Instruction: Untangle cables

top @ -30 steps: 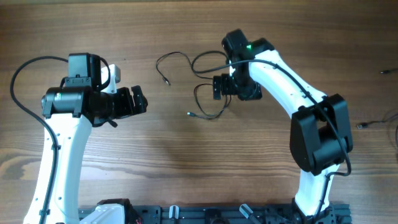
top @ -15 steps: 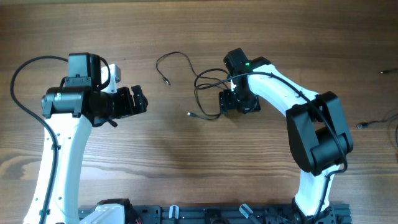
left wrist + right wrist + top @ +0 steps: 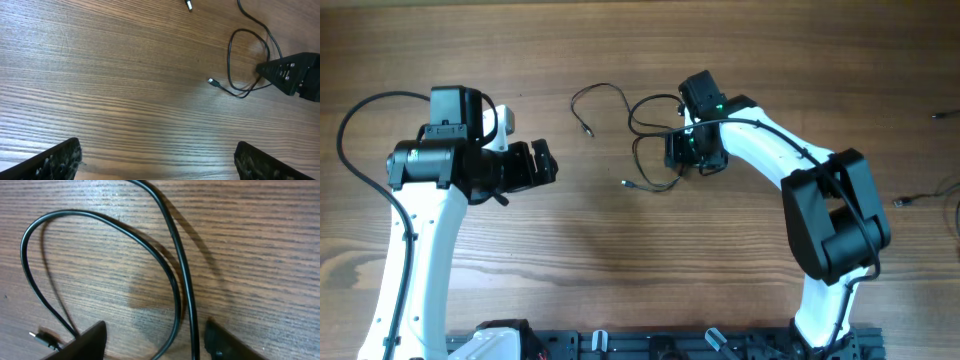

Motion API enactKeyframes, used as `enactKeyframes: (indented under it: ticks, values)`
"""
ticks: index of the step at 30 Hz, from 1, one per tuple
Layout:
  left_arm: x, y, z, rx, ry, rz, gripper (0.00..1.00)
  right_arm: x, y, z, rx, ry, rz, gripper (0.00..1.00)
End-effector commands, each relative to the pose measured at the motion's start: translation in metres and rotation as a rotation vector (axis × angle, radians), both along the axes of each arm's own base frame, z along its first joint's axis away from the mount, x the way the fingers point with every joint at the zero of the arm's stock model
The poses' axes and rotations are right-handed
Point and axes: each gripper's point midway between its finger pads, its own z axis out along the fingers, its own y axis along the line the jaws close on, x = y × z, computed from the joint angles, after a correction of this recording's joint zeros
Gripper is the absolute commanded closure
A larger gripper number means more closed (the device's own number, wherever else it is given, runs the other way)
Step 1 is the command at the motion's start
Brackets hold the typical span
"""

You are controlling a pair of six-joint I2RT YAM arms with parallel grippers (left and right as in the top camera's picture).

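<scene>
While cables [image 3: 183,280] run between its fingers [image 3: 90,341], right hand [image 3: 155,336] spread, left hand [image 3: 157,152] spread, well apart.

Thin dark cables [image 3: 636,152], loosely looped and overlapping!
One loop lies flat, its silvery plug [image 3: 625,183] pointing left; another strand [image 3: 600,87] arcs alongside.

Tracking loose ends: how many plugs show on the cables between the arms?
2: one plug up left, another lower, left of the right gripper; others may hide beneath it.

Soft, even light is falling across the table [image 3: 620,280]; shadows are lying faint, and the right wrist view is blurring slightly close up.
</scene>
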Motion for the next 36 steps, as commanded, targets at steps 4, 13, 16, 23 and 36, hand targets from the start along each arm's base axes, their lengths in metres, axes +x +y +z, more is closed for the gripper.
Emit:
enactKeyframes:
  ticks: [4, 13, 16, 23, 36]
  values:
    - [-0.006, -0.001, -0.004, -0.004, 0.029, -0.018, 0.00, -0.045, -0.017, -0.047, -0.050, 0.146, -0.004, 0.96]
    - [-0.008, -0.001, -0.005, -0.004, 0.037, -0.018, 0.00, -0.001, -0.077, 0.100, -0.243, -0.079, -0.058, 0.96]
    - [-0.010, -0.001, -0.005, -0.004, 0.045, -0.018, 0.00, 0.027, -0.131, 0.209, -0.280, -0.375, -0.232, 0.96]
    - [-0.010, -0.001, -0.006, -0.004, 0.047, -0.018, 0.00, -0.065, -0.390, 0.394, -0.562, -0.821, -1.094, 0.96]
    - [-0.010, -0.001, -0.006, -0.005, 0.048, -0.018, 0.00, -0.057, -0.457, 0.272, -0.141, -0.413, -1.416, 0.76]
